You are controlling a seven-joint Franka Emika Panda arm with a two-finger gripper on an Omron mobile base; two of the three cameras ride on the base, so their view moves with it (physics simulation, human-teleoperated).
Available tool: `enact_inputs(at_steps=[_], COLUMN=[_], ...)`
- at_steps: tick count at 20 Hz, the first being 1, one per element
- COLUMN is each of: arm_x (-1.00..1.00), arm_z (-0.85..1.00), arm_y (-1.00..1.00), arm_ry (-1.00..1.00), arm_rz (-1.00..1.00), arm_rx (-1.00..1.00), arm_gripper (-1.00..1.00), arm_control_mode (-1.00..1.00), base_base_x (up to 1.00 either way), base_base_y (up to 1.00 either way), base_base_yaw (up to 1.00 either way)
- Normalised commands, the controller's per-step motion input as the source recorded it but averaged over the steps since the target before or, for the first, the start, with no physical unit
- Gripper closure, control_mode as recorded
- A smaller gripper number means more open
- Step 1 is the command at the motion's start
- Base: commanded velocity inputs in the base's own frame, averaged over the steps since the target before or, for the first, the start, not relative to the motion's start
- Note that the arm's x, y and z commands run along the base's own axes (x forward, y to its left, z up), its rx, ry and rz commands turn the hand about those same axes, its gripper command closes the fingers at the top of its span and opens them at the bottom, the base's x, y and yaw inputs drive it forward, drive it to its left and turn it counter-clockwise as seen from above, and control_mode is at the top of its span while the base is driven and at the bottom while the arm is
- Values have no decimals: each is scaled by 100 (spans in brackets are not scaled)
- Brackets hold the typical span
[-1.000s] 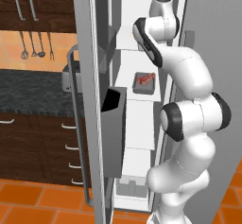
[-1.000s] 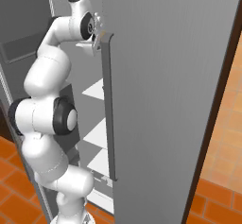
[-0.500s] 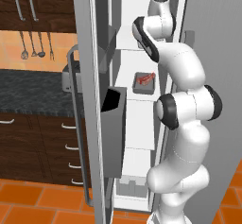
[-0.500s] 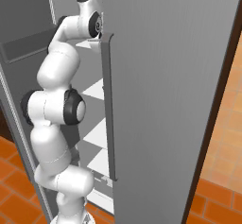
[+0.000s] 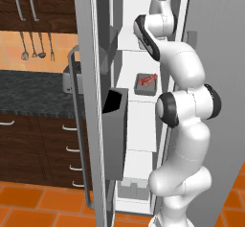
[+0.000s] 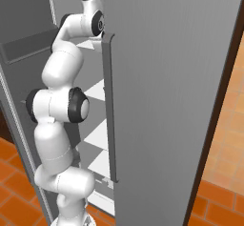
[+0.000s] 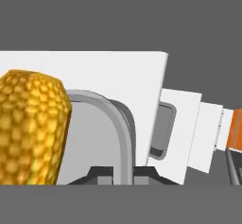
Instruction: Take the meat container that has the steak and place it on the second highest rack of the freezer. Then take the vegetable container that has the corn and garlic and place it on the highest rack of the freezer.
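Note:
My gripper [image 7: 124, 173] is shut on the rim of the grey vegetable container [image 7: 120, 124]. The yellow corn [image 7: 30, 128] lies in it at the left, close to the camera; the garlic is out of view. The container hangs just over a white shelf [image 7: 94, 72]. My arm reaches into the top of the open freezer [image 5: 143, 125], with the hand [image 5: 162, 5] above the highest rack [image 5: 131, 49]. The meat container with the steak [image 5: 146, 82] stands on the second highest rack [image 5: 139, 96], below my hand.
The open freezer door [image 5: 91, 101] with its dark bin [image 5: 115, 125] stands left of the arm. A tall grey door [image 6: 171, 101] with a long handle [image 6: 108, 106] stands close on the right. Lower white shelves [image 6: 97, 134] step down. Dark cabinets [image 5: 33, 144] lie further left.
My hand has moved up and deeper into the freezer at top-shelf level, and the arm has straightened. The grip stays shut. The steak container has not moved.

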Motion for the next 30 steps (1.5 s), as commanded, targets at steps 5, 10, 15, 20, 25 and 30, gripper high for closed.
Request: enact_inputs(at_steps=[5, 10, 15, 20, 25, 30], arm_x=[23, 34, 2, 0, 0, 0], arm_z=[-2, -2, -24, -15, 0, 0], arm_y=[0, 0, 0, 0, 0, 0], arm_ry=[-3, -2, 0, 0, 0, 0], arm_rz=[-1, -1, 0, 0, 0, 0], arm_rx=[0, 0, 0, 0, 0, 0], arm_gripper=[100, 100, 100, 100, 100, -100], arm_control_mode=[-100, -100, -100, -100, -100, -100], base_base_x=[0, 0, 0, 0, 0, 0], base_base_y=[0, 0, 0, 0, 0, 0], base_base_yaw=[0, 0, 0, 0, 0, 0])
